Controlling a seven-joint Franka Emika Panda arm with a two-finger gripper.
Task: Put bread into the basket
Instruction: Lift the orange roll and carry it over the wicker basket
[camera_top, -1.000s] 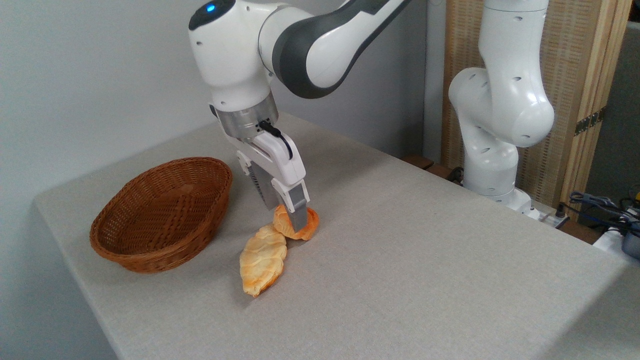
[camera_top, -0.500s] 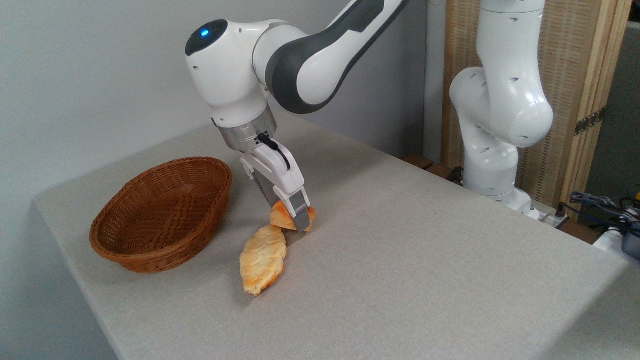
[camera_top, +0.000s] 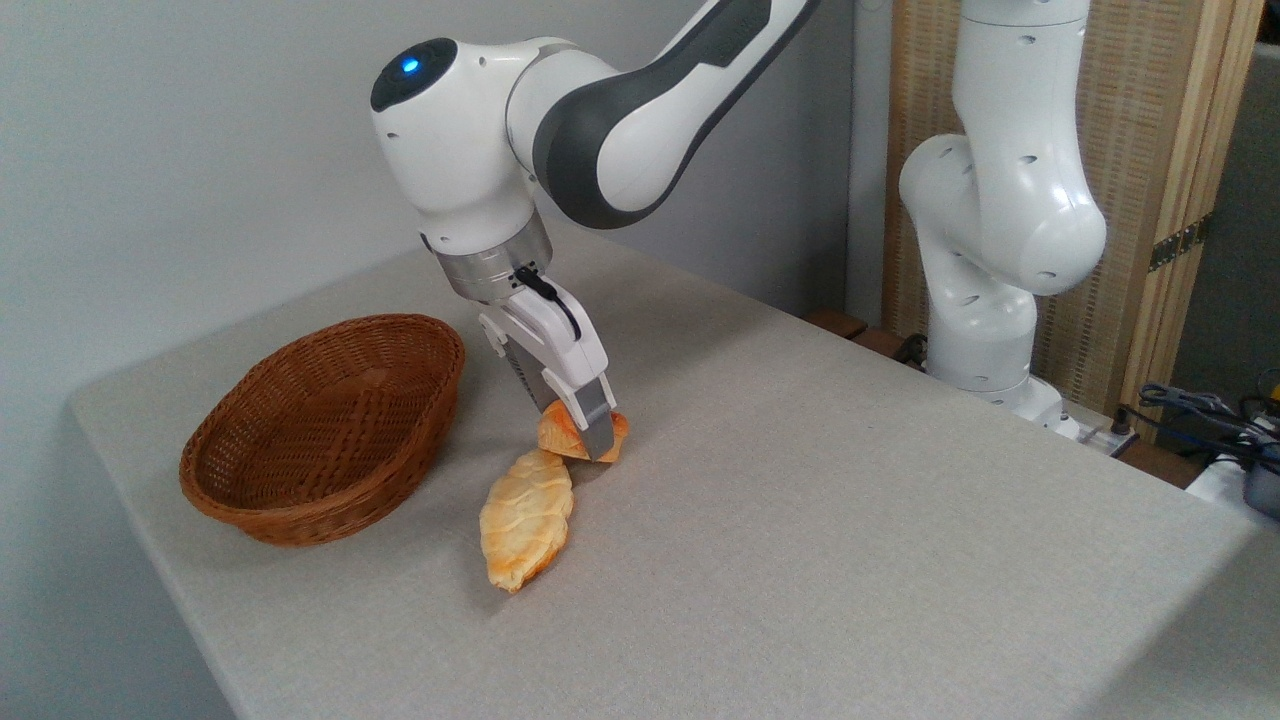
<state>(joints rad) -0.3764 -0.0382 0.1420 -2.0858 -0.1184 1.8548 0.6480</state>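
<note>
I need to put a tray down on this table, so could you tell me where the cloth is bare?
The widest free patch of the table lies right of the pale loaf, from the near edge back to the arm's base. It is crowded on the left: the basket, loaf and tool open around the orange bun sit close together. The basket is empty.

Woven wicker basket; matt cloth-like table; glossy plastic arm.
</note>
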